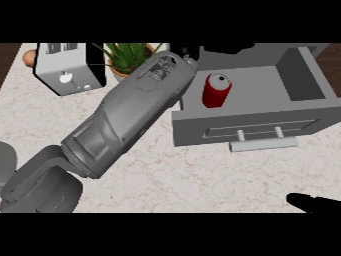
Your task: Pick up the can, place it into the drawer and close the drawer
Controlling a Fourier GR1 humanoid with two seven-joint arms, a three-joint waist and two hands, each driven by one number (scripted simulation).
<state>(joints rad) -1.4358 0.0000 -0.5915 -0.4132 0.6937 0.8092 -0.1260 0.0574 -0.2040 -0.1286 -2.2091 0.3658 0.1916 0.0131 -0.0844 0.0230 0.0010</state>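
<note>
The big grey left forearm (pixel 121 120) hides its hand's state above the rigid, likely light, slippery red cylindrical can (pixel 216 90), already in the open grey drawer (pixel 306 75), best held round its middle.

The left hand (pixel 188 52) is mostly hidden behind its forearm (pixel 125 117); the right hand (pixel 322 204) is cut off.

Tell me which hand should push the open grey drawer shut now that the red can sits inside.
Probably the right hand: it shows at the lower right, on the side the open grey drawer's handle faces. The left forearm reaches up beside the red can, its hand hidden.
</note>
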